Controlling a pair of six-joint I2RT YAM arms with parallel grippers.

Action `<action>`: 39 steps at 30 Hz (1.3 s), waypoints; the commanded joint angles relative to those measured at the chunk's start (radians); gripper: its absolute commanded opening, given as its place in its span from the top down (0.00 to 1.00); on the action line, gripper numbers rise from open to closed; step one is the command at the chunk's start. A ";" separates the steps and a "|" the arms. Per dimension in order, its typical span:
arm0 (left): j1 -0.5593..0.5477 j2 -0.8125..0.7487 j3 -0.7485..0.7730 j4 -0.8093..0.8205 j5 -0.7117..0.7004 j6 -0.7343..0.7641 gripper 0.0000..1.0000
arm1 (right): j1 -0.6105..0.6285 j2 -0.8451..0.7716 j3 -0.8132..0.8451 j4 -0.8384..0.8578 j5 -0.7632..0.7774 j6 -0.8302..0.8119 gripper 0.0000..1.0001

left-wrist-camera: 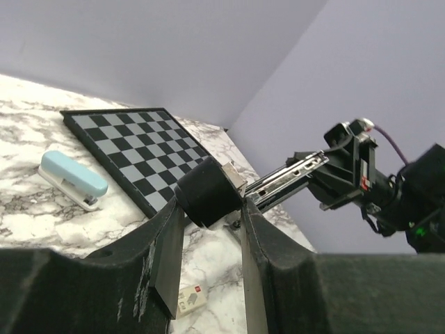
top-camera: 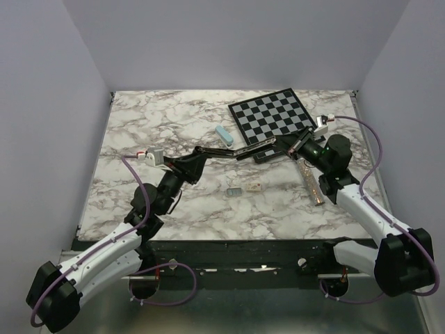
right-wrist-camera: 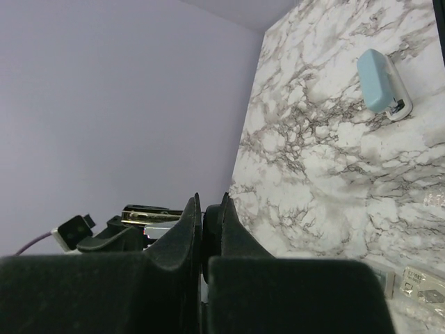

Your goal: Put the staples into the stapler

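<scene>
Top external: stapler [top-camera: 243, 149] between left hand [top-camera: 200, 151] and right hand [top-camera: 287, 146].

Right fingers [right-wrist-camera: 177, 243] pressed nearly together, thin dark gap between; black stapler [right-wrist-camera: 147, 213] with metal rail just left of them; pale blue stapler [right-wrist-camera: 381, 82] on marble surface [right-wrist-camera: 313, 174], upper right

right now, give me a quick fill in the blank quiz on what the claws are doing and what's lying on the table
1. The left claw and right claw each grip one ___ of the black stapler.
2. The staples lie on the table beside the small cream ___.
3. The light blue stapler lies beside the checkered ___.
Missing words: end; box; board.
</scene>
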 commanded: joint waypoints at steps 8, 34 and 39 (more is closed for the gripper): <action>0.030 0.076 -0.161 0.010 -0.250 -0.269 0.91 | 0.023 -0.054 -0.061 0.413 -0.168 0.246 0.99; 0.042 -0.057 -0.271 -0.031 -0.156 -0.309 0.13 | -0.029 -0.048 -0.142 0.495 -0.157 0.260 0.99; 0.045 -0.368 -0.224 -0.466 -0.427 -0.298 0.06 | -0.059 -0.054 -0.145 0.467 -0.159 0.229 0.99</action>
